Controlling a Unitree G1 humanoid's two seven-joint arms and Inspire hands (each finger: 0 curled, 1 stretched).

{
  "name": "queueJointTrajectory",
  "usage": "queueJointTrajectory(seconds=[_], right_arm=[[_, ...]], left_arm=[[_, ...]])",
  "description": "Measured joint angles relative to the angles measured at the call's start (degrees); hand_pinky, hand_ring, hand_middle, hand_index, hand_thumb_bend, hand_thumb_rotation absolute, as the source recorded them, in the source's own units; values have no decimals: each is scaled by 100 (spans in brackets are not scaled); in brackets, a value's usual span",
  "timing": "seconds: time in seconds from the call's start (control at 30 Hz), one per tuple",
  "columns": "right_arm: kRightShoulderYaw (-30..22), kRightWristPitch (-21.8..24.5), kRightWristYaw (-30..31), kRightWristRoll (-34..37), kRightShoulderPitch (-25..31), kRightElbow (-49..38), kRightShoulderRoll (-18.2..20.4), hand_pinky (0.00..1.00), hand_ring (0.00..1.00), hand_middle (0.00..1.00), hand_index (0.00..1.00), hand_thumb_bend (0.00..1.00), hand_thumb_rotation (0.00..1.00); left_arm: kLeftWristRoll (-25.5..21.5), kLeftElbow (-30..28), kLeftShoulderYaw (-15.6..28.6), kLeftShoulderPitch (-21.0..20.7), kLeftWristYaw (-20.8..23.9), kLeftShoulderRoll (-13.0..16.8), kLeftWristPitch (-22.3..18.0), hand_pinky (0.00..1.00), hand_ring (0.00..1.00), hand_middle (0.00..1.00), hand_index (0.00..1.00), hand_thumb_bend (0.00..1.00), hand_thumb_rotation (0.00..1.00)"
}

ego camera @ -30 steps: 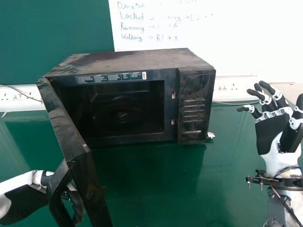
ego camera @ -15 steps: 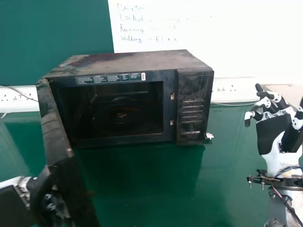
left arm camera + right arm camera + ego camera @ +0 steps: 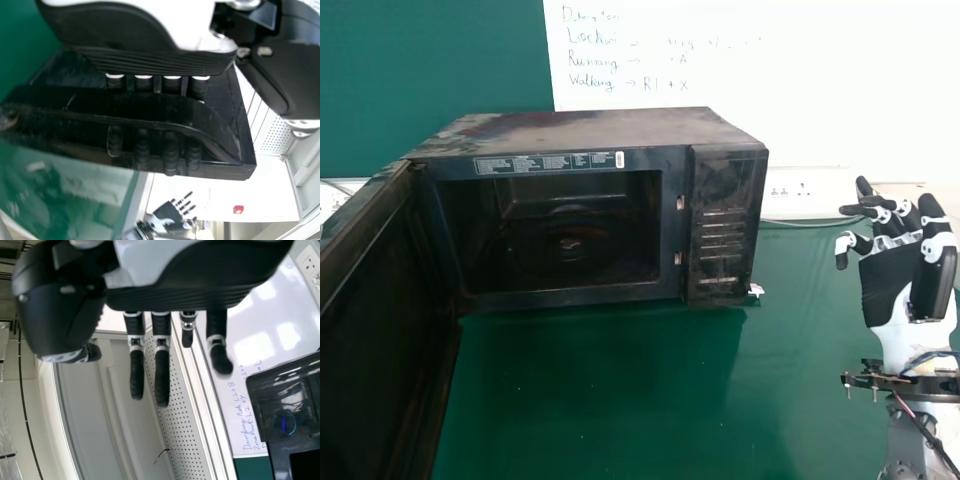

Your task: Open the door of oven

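Observation:
In the head view the black oven [image 3: 595, 128] stands on the green table with its cavity exposed, and its door [image 3: 380, 340] is swung wide out along the left side. The left wrist view has my left hand [image 3: 135, 37] at the door's handle [image 3: 150, 109], its fingers passing behind the bar and curled round it. My right hand [image 3: 895, 285] is raised to the right of the oven, apart from it, fingers relaxed. In the right wrist view the right hand [image 3: 187, 277] holds nothing.
The green table [image 3: 610, 400] extends in front of the oven. Behind it are a whiteboard [image 3: 800, 90] and a wall socket strip [image 3: 810, 190], with a cable running beside the oven.
The door has swung farther outward to the left, so its inner face now shows. My left hand has left the head view at the lower left. The right hand's fingers shifted slightly.

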Motion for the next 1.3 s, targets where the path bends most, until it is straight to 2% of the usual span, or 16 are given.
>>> queueJointTrajectory(seconds=[0.13,0.2,0.23,0.27,0.3,0.33,0.37,0.4,0.57,0.67,0.77,0.87,1.0,1.03,1.1,1.3], right_arm=[[-24,1,14,11,0,1,-3,50,62,74,78,100,86],[-26,1,19,10,0,1,-5,50,62,75,78,100,86],[-30,0,19,10,0,0,-7,50,62,75,77,100,86],[-29,1,22,9,0,1,-6,50,62,75,77,100,86],[-27,1,25,8,0,2,-6,51,63,75,77,100,85],[-26,1,29,8,-1,2,-6,51,63,75,77,100,85],[-21,1,38,7,-2,2,-6,51,63,75,78,100,85],[-24,0,39,7,-1,2,-7,51,63,75,78,100,85],[-16,0,45,-7,-2,1,-5,51,62,75,77,100,85],[-15,0,45,-7,-2,2,-5,51,63,75,77,100,83],[-19,0,45,-6,-1,2,-5,51,63,75,77,100,83],[-19,0,44,-7,-1,2,-5,51,63,75,77,100,83],[-17,0,48,-6,-1,2,-5,51,63,75,77,100,83],[-33,-1,48,-3,2,4,-6,51,63,75,77,100,83],[-49,-1,44,-1,2,6,-6,51,63,75,77,100,83],[-66,-1,50,1,1,13,-8,51,63,74,77,100,84]], left_arm=[[-8,575,228,463,-64,249,-286,5,10,47,47,52,0],[-7,762,318,413,-2,190,-346,15,24,46,47,52,0],[5,844,298,250,23,98,-413,30,37,45,51,52,0],[44,930,234,-28,22,-38,-605,38,45,53,58,52,40],[93,1068,141,-330,12,-180,-901,45,52,60,67,63,67],[172,1226,52,-644,-28,-336,-1261,41,45,53,67,74,76],[222,1346,-22,-952,-3,-506,-1545,26,29,40,56,89,51],[220,1383,-101,-1256,77,-726,-1712,22,26,40,54,95,43],[118,1358,-339,-2645,1061,-2161,-2011,22,29,40,55,96,46],[177,1269,-340,-2949,1739,-2681,-2382,23,27,38,56,90,44],[271,1240,-339,-3117,2255,-2950,-2706,21,29,39,68,85,47],[407,1204,-336,-3290,2892,-3135,-2941,21,31,40,60,82,50],[79,889,-256,-4128,4625,-3337,-3137,23,34,45,59,74,44],[-56,739,-180,-4327,5090,-3355,-3280,23,35,46,54,63,27],[-236,438,-104,-4762,5993,-3366,-3540,23,35,44,50,54,14],[-276,-468,105,-5953,8634,-3472,-4750,21,35,41,48,51,8]])
